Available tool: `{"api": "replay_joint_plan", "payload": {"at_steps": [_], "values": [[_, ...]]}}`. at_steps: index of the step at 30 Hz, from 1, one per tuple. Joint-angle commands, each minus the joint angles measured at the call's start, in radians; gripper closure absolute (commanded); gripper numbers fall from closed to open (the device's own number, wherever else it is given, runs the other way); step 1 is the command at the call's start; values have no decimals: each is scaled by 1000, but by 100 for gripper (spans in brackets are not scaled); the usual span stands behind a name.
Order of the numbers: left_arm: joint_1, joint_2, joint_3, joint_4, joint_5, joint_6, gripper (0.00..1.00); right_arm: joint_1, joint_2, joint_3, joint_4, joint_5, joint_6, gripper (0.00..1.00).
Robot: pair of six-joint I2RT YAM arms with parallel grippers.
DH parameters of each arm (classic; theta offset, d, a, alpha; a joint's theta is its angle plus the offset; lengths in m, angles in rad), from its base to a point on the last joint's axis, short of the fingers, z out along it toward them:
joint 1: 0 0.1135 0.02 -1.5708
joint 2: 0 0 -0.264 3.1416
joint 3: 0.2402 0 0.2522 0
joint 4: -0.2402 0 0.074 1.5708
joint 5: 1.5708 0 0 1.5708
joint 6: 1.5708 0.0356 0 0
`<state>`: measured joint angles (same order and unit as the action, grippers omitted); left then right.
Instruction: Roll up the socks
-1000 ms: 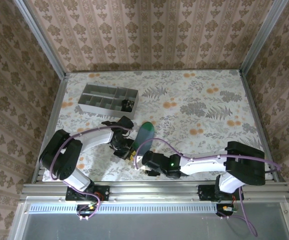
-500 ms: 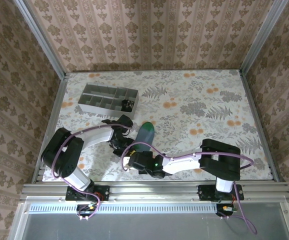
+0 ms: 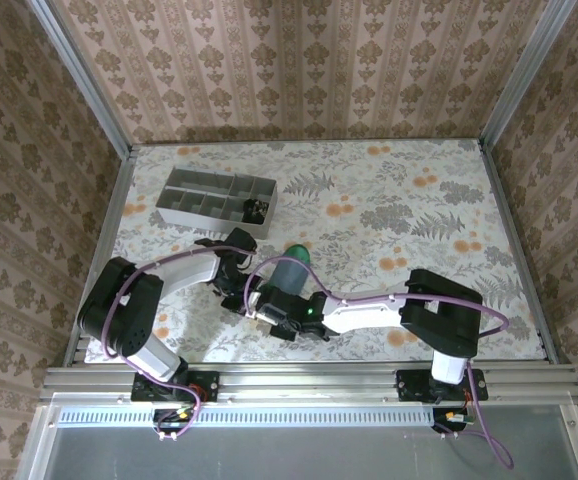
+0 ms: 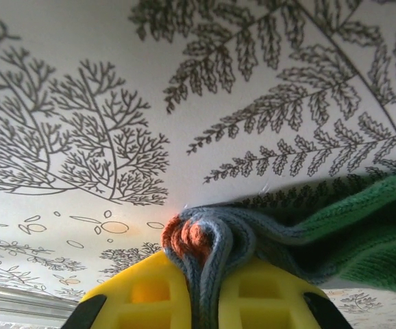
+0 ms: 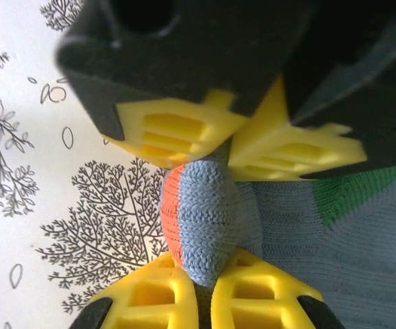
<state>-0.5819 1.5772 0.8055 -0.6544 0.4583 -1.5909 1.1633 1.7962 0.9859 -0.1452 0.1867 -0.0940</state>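
Note:
The teal-grey striped sock lies on the floral table, green toe pointing away and orange cuff end bunched into a small roll. My left gripper is shut on that rolled end from one side. My right gripper is shut on the same roll from the opposite side, and its fingertips face the left gripper's yellow fingers. The sock's green toe trails off to the right in the left wrist view.
A grey compartment tray stands at the back left. A small dark bundle sits in its near-right compartment; I cannot tell whether it is the black-and-cream sock. Patterned walls close in the table on three sides.
My right gripper has swung left and forward to the sock's cuff end and shut on it. The sock looks shorter and more bunched. The left gripper has barely moved.

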Motion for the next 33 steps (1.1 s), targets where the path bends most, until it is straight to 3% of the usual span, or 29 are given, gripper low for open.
{"api": "replay_joint_plan", "payload": {"at_steps": [1,4,8,14,19,26,33], "values": [[17,41,-26,-127,-135,23,100,-35,75,-68,-246,-205,127,100],[22,39,-20,-120,-132,28,100,-93,79,-92,-233,-290,176,100],[27,-21,-25,-84,-146,33,77,-157,90,-125,-210,-377,212,100],[49,-141,-53,-28,-158,45,62,-204,125,-124,-215,-470,227,100],[53,-227,-58,-46,-160,82,59,-227,155,-107,-237,-510,244,100],[25,-286,-121,16,-68,100,58,-253,172,-102,-241,-536,282,100],[-28,-277,-172,186,-50,49,57,-272,188,-128,-204,-564,331,100]]}}
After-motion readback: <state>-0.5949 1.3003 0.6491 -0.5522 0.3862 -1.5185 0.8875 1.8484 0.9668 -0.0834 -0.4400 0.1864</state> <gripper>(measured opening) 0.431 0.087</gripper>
